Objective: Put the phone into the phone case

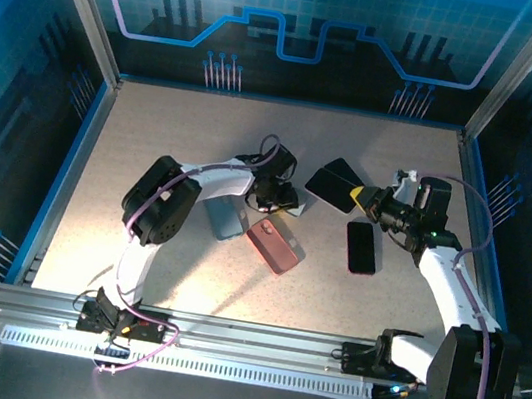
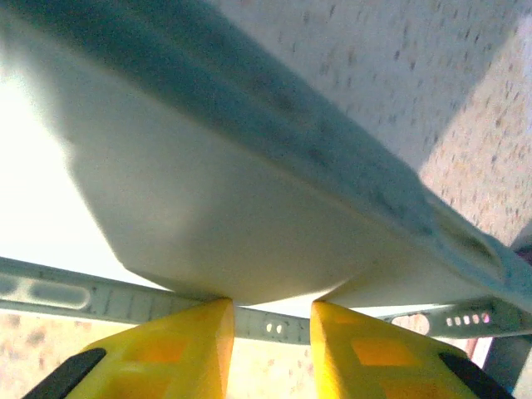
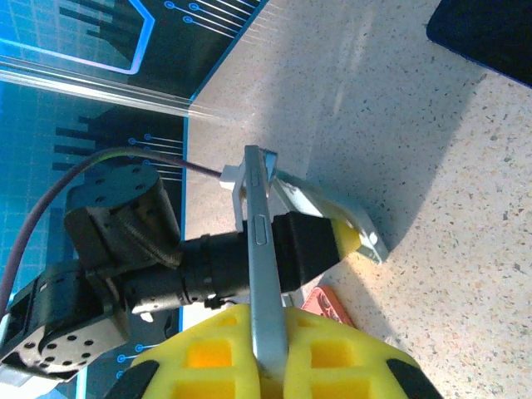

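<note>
Right gripper (image 3: pixel 270 332) is clamping the phone (image 3: pixel 262 249) by its broad faces, up off the table (image 1: pixel 157 122). Left gripper (image 2: pixel 270 324) is part-open at the pale phone case (image 2: pixel 249 208) close by. Grip's looking skinny, so I'm guessing any misaligned push is twisting the phone loose.

A speckled beige desk (image 1: pixel 154 141) is sitting inside an enclosure, with blue panels (image 1: pixel 23 70) printed with circuit-like lines standing along its left, far and right edges. An aluminium rail (image 1: pixel 254 341) is running along the near edge, and bright light is glaring off it.
</note>
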